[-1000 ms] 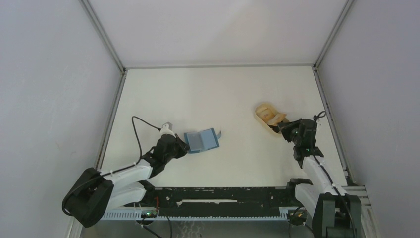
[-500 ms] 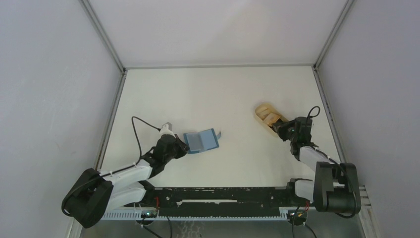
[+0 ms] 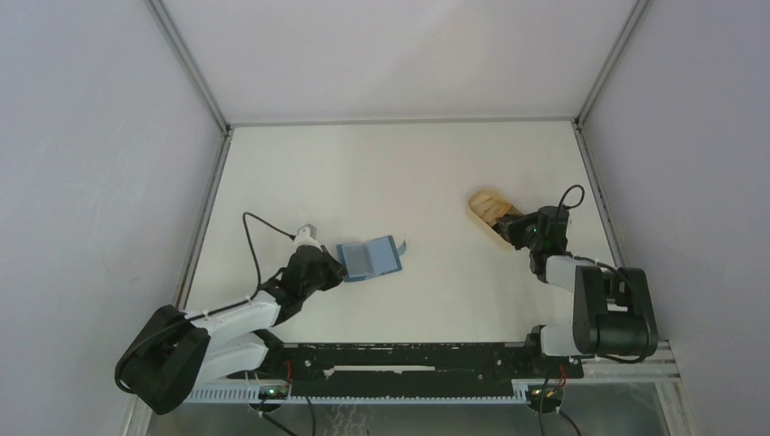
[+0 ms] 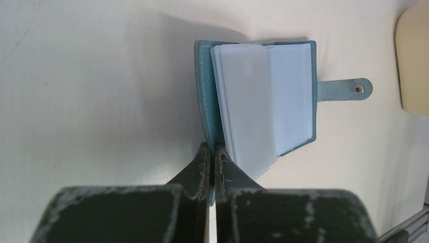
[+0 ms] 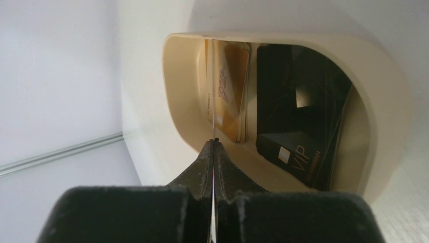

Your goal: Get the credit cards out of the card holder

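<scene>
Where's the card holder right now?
Top view: the card holder lies open on the table, left of centre, its left cover pinched by the left fingers; the beige tray sits well off to its right.

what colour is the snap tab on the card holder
The snap tab is teal blue; clearest in the left wrist view.

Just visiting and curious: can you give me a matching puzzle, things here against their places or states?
1 card holder
2 black VIP card
3 left gripper
4 right gripper

a lying in the beige tray
b clamped on a thin card seen edge-on
c open like a book
d clamped on the holder's edge

Pairs: 1-c, 2-a, 3-d, 4-b
</scene>
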